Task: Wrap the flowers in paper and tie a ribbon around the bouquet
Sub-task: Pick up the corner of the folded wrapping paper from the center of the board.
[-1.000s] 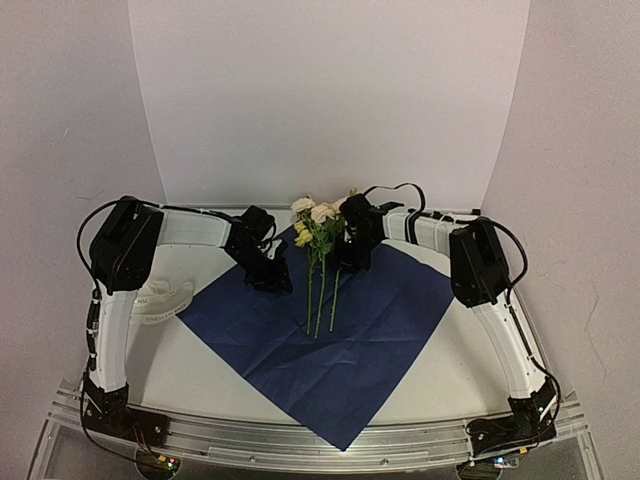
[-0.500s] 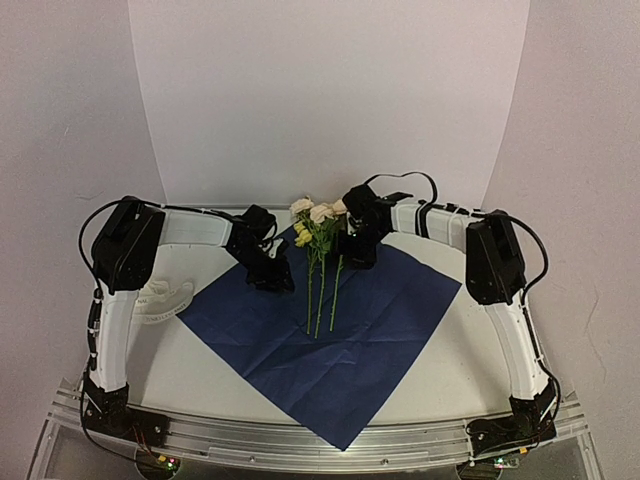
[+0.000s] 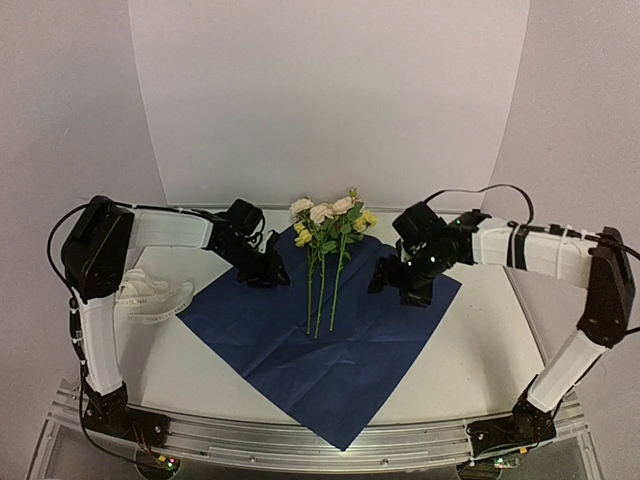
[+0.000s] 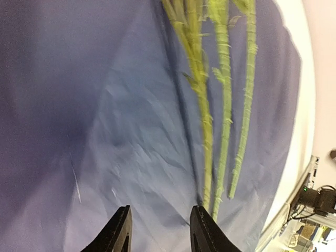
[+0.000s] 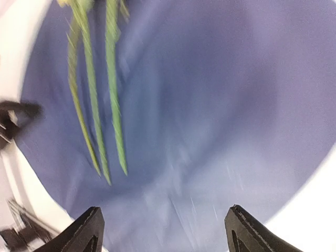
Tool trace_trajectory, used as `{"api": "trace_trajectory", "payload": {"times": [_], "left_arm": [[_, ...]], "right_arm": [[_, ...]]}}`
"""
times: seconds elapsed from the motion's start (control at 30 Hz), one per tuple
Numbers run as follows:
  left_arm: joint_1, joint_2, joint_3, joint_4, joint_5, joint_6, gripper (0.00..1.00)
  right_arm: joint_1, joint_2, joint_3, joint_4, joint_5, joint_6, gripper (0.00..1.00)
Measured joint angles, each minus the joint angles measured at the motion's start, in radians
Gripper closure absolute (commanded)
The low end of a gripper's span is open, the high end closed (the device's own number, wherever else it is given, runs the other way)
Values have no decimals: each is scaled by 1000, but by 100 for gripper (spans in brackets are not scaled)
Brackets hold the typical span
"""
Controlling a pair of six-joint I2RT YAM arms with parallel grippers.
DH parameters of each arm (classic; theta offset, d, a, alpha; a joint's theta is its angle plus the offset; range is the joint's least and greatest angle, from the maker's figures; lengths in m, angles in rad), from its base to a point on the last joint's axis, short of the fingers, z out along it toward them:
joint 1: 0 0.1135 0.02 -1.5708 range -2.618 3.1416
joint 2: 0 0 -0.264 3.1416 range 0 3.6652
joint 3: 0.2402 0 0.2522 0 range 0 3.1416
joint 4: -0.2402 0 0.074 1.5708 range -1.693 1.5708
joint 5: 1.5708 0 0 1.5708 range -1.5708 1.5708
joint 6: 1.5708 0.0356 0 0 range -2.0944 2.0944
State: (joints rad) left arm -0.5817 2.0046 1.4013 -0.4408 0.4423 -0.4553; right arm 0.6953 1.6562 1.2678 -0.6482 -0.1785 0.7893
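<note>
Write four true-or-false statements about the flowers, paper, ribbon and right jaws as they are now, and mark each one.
1. The flowers lie on the paper. True.
2. The paper shows its light blue face. False: the dark navy face is up.
3. The ribbon is tied around the stems. False: it lies bunched on the table, left of the paper.
4. The right jaws stand open and hold nothing. True.
</note>
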Motion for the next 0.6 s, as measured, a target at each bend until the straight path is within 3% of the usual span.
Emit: {"api": "trace_trajectory", "payload": {"times": [0.27, 0.47, 0.6], "left_arm": [[-163, -210, -203, 87, -24, -44, 60], [-275, -242, -308, 142, -36, -77, 61], [-309, -254, -347, 169, -52, -99, 61]], "right_arm": [[285, -298, -484, 128, 61, 328, 19], [502, -441, -674, 271, 193, 613, 24], [625, -429, -729, 363, 272, 770, 28]]}}
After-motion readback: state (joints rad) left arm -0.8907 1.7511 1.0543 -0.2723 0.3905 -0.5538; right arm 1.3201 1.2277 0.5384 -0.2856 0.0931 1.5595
